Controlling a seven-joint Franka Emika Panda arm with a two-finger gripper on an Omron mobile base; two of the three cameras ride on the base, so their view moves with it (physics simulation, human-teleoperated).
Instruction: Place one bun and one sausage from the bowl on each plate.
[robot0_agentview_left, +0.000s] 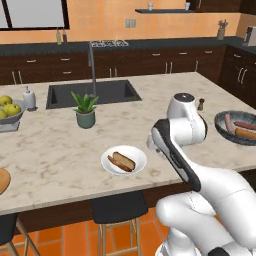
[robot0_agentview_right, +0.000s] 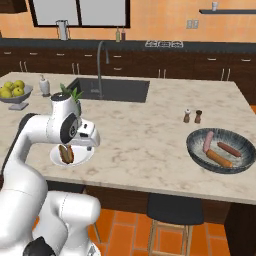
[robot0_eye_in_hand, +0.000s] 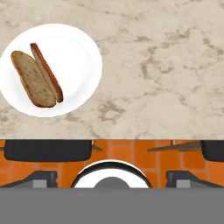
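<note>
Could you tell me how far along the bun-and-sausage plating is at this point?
Done: the white plate holds one bun and one sausage side by side. In hand: nothing; the gripper is open above the counter edge. Left: the wooden plate needs its pair; the bowl holds three more pieces.

Plant (robot0_agentview_left: 85, 111): green, in a small pot near the sink (robot0_agentview_left: 92, 93).
Fruit bowl (robot0_agentview_left: 10, 116): yellow-green fruit inside.
Shakers (robot0_agentview_right: 192, 116): two, side by side.
Stool (robot0_agentview_left: 119, 207): black seat.
</note>
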